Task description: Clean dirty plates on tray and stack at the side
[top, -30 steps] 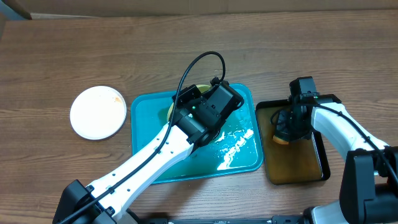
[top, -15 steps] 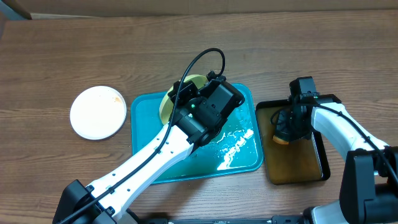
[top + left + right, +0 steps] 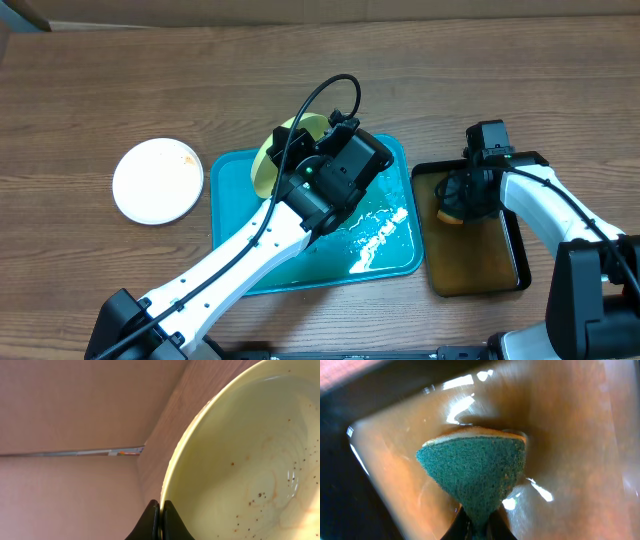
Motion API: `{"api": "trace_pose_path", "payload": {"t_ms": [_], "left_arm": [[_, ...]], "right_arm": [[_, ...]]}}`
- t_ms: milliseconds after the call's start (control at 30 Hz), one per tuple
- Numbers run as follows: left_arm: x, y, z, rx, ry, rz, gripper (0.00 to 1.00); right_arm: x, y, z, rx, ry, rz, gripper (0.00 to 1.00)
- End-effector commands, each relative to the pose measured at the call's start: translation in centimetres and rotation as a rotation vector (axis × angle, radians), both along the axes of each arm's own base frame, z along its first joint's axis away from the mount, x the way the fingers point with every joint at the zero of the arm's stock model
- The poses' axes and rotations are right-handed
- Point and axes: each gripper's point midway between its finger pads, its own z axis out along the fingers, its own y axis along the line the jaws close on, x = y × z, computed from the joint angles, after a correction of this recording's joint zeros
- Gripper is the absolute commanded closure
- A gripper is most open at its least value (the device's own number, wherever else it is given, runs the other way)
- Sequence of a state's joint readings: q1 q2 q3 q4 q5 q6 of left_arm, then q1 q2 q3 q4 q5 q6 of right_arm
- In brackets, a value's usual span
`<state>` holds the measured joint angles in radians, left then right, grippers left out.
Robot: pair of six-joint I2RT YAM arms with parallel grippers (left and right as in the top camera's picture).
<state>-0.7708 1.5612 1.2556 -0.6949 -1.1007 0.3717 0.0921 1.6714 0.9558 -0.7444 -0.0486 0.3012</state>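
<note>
No word, label, brand or number can be read (the coloured strip (image 3: 120, 451) above the left pincer (image 3: 159, 506) is blurred).

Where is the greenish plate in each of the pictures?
Overhead: the green plate is half hidden, at the blue tray's far left corner.
Left wrist: the green plate fills the right side, its rim pinched by the left end effector.
Right wrist: not there; only the sponge over brown water.
Shared landmark: the wooden table, seen past the plate's rim in the overhead and left wrist views.
</note>
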Motion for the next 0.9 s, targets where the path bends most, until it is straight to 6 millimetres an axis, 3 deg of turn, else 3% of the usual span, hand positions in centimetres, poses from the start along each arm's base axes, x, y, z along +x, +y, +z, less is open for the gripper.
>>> {"api": "trace_pose_path", "payload": {"t_ms": [0, 233, 333, 500, 700, 767, 867], "left_arm": [[-0.2, 0.5, 1.4, -0.061, -0.075, 0.045, 0.96], [-0.3, 0.6, 1.3, -0.069, -0.078, 0.051, 0.96], [-0.3, 0.6, 1.3, -0.066, -0.075, 0.051, 0.96], [-0.3, 0.7, 1.2, -0.063, -0.072, 0.051, 0.96], [-0.3, 0.7, 1.2, -0.063, -0.072, 0.051, 0.96], [-0.3, 0.6, 1.2, -0.064, -0.071, 0.05, 0.96], [-0.3, 0.4, 1.0, -0.075, -0.06, 0.041, 0.96]], "right_arm": [[0.3, 0.1, -0.8, 0.004, 0.004, 0.012, 0.96], [-0.7, 0.0, -5.1, -0.006, 0.12, 0.011, 0.96], [-0.9, 0.0, -5.3, -0.006, 0.134, 0.011, 0.96], [0.4, 0.0, -3.1, -0.002, 0.113, 0.008, 0.96], [3.3, 0.0, 3.0, 0.0, 0.032, 0.008, 0.96], [3.4, 0.1, 4.2, 0.002, 0.014, 0.008, 0.96], [2.6, 0.0, 4.6, 0.0, 0.037, 0.008, 0.96]]}}
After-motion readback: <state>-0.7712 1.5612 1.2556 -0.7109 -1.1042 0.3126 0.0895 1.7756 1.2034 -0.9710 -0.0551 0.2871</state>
